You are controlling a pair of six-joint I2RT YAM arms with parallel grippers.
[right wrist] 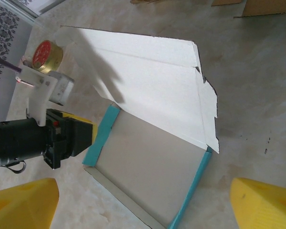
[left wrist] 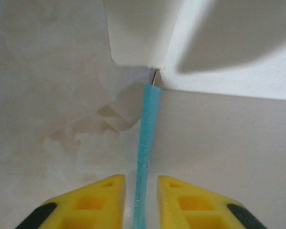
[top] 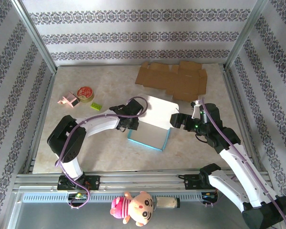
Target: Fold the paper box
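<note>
The box sits mid-table between both grippers, a shallow tray of thin matte card with teal walls and a white lid flap on its far side. It looks light and easily creased, so it is best taken by a wall edge. At its left wall the left gripper straddles the teal edge, narrow but not pinching. To its right the right gripper gapes wide. Beyond the box lies flat brown cardboard.
</note>
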